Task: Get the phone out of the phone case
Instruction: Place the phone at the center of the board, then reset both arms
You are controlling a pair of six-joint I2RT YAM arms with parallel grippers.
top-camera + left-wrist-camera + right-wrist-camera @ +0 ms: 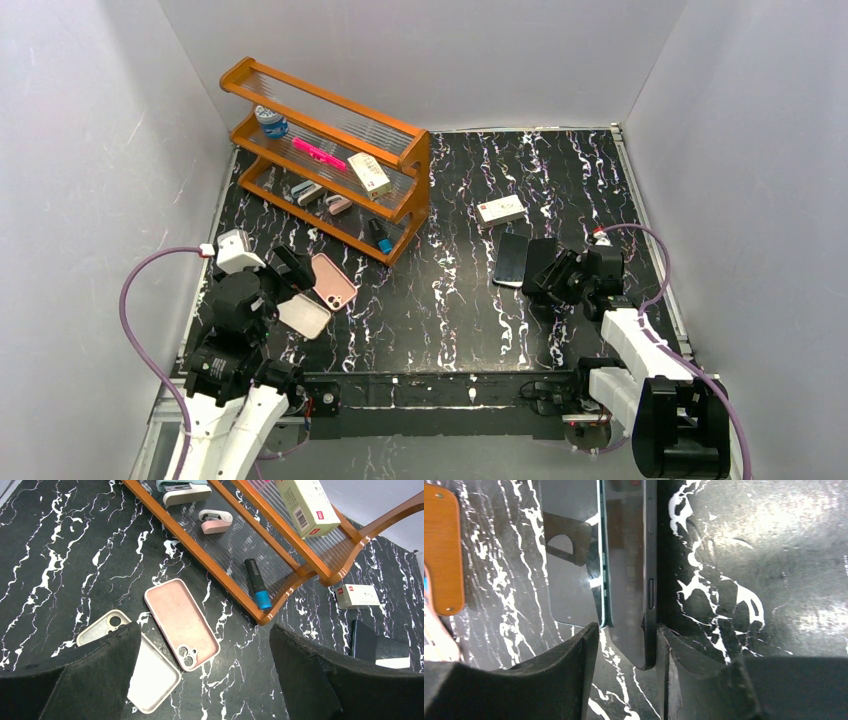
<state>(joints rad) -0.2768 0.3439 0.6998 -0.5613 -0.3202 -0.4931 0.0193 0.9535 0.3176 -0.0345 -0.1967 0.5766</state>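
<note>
The dark phone point(511, 258) lies flat on the black marble table, right of centre. Its black case point(542, 262) stands tilted on edge beside it, apart from the phone. In the right wrist view the phone point(571, 555) shows a teal edge, and the case point(629, 570) has its lower corner between my fingers. My right gripper point(548, 275) point(627, 629) is open: the case leans against the right finger point(684, 670), with a gap to the left finger. My left gripper point(288, 268) point(205, 630) is open and empty above the left of the table.
A pink case point(333, 281) point(181, 622) and a white case point(304, 315) point(150, 675) lie under the left gripper. An orange shelf point(330, 160) point(225, 575) with small items stands at the back left. A white box point(500, 211) point(357, 596) lies behind the phone.
</note>
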